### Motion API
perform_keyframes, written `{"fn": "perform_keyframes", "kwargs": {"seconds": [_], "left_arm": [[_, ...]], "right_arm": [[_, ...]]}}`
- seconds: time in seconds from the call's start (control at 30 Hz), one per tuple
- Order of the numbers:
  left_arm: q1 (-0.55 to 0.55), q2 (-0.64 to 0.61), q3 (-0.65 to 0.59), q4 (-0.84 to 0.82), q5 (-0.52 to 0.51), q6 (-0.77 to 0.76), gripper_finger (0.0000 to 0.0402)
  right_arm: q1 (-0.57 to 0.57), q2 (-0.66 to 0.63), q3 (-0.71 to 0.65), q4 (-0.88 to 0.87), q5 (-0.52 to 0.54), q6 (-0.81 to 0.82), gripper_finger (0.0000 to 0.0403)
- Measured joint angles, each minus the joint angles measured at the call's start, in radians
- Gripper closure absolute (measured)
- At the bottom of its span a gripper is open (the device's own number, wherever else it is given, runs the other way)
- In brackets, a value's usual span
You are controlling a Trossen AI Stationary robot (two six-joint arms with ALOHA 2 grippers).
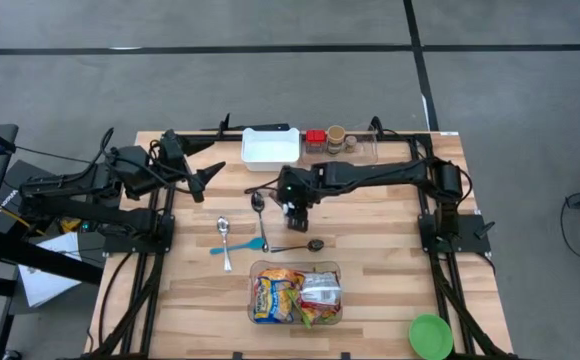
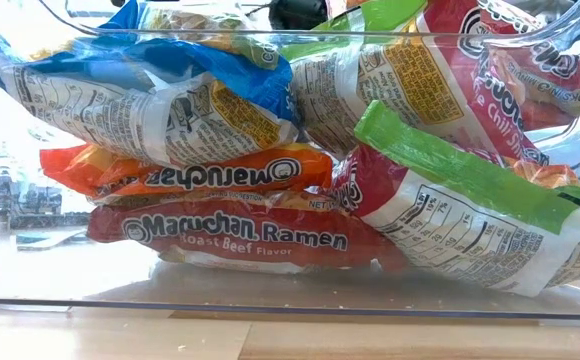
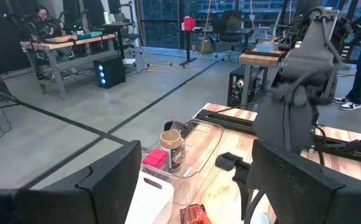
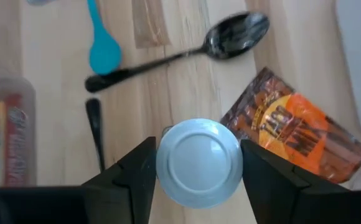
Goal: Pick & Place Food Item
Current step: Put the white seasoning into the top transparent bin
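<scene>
Grey concrete floor surrounds the wooden table (image 1: 380, 260), which fills the middle of the high view. My right arm reaches from the right side toward the centre, wrist bent down, and my right gripper (image 1: 297, 210) hangs just below the white tray (image 1: 270, 147) at the top edge. In the right wrist view my two dark fingers (image 4: 134, 174) press against both sides of a round pale-blue lid (image 4: 198, 163), so I am holding that capped container at a middling width. Just beside it on the wood lies an orange and brown snack packet (image 4: 295, 134), partly tucked under the lid's edge. A black spoon (image 4: 187, 53) lies slantwise above it in that frame, with a blue spoon (image 4: 103, 46) at the upper left.

My left gripper (image 1: 210, 176) rests at the upper left of the table, fingers spread wide and holding nothing, pointed toward the centre.

Lower centre in the high view sits the clear bin (image 1: 295, 295) full of ramen packets (image 2: 240, 235). A silver spoon (image 1: 224, 240) lies left of it, and a green bowl (image 1: 431, 335) sits at the lower right corner. Small jars (image 1: 335, 138) stand at the top edge beside the tray.
</scene>
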Motion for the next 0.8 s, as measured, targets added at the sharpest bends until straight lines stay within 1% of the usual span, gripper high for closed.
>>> {"fn": "perform_keyframes", "kwargs": {"seconds": [0.27,0.47,0.63,0.8], "left_arm": [[0.000,0.000,0.000,0.000,0.000,0.000,0.0101],[0.000,0.000,0.000,0.000,0.000,0.000,0.0101],[0.000,0.000,0.000,-0.004,0.000,0.000,0.0101],[0.000,0.000,0.000,-0.004,0.000,0.000,0.0101]], "right_arm": [[-0.023,-0.003,0.142,-0.120,0.000,0.013,0.0214],[-0.086,-0.004,0.218,-0.227,0.003,0.020,0.0214],[-0.152,-0.055,0.221,-0.237,0.004,0.053,0.0214],[-0.225,-0.106,0.221,-0.216,0.004,0.164,0.0214]]}}
